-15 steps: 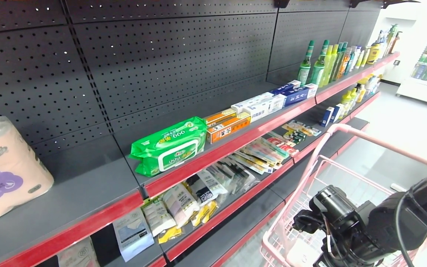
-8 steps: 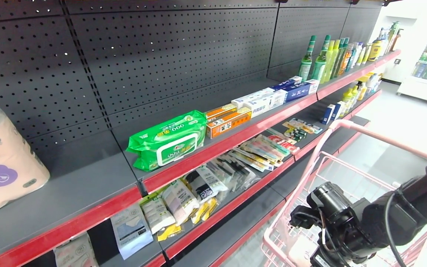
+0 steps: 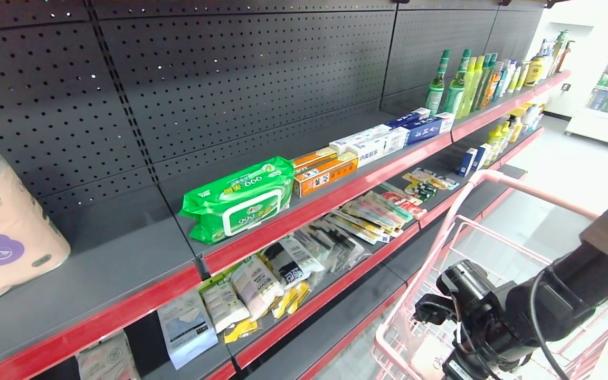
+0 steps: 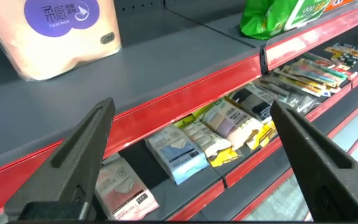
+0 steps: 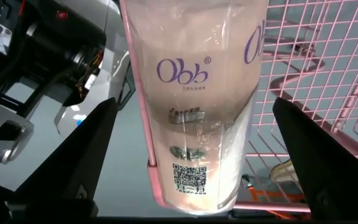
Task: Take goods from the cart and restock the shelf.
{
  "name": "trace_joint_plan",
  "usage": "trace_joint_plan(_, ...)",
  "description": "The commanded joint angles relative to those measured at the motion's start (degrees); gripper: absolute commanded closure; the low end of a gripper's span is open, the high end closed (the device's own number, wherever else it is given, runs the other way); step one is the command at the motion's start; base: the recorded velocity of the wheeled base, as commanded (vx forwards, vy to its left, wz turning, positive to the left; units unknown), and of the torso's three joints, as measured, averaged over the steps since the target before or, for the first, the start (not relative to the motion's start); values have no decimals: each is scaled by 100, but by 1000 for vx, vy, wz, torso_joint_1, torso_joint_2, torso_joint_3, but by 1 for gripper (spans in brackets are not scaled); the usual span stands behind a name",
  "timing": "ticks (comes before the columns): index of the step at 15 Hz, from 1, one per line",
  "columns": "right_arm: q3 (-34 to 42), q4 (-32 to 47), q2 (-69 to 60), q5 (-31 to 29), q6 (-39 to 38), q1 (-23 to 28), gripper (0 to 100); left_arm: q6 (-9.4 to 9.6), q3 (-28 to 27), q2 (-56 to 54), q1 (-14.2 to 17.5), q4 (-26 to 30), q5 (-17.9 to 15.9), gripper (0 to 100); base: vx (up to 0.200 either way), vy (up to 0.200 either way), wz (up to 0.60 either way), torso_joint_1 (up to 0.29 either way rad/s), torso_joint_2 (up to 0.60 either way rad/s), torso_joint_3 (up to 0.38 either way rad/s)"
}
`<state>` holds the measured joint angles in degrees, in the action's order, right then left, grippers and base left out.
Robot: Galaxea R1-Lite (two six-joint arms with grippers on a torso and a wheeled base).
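**Entry: restocking, one pack at pick-up**

**Task item.** A pink wrapped pack [image 5: 194, 112] is held in the cart [image 3: 533, 194], standing against its wire side. It has not been lifted.

**Right gripper** [image 5: 194, 101]. It is lowered into the cart with its fingers spread wide, one on each side of the pack. A gap is seen on both sides, so nothing is gripped.

**Left gripper** [image 4: 191, 101]. It is held before the shelf's red front edge with its fingers wide apart and nothing between them.

**Shelf** [image 3: 119, 269], top deck:
- At the left end, a pack of tissue rolls [image 3: 3, 237].
- Towards the middle, at the front edge, a green wipes pack [image 3: 240, 203].
- Beside it, orange boxes [image 3: 325, 171], then white and blue boxes [image 3: 388, 140].
- At the far right end, bottles [image 3: 462, 84].
- Bare deck is left between the tissue rolls and the wipes.

The deck below is stocked with flat sachets [image 3: 262, 285].

**Progress (judged).** The current pick is at its start. The fingers are placed around the pack but the grasp is not made. Closing, lifting clear of the cart's rim, carrying across and setting down are all left to do. The bare stretch beside the tissue rolls is judged the likely place for it.

**Not determinable:**
- The pack's lower end is cut off.
- The cart's floor and any other goods in it are largely screened by the right arm [image 3: 547, 311].
- The left end of the tissue rolls is cropped.
- The far bottles cannot be told apart.
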<state>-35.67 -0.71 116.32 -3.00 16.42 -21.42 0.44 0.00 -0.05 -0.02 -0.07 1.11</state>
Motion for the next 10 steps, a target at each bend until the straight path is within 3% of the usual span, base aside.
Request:
trace_joint_plan(1,-151,-193,312,10,1,-29,0,0,0,5,2,-1,3,0,0,0,0,0,0,0)
trace_joint_plan(6,-177,-395,602,10,1,6,0,0,0,5,2,-1,3,0,0,0,0,0,0,0)
trace_joint_plan(10,-274,-457,664,10,256,331,0,9,0,5,2,-1,3,0,0,0,0,0,0,0)
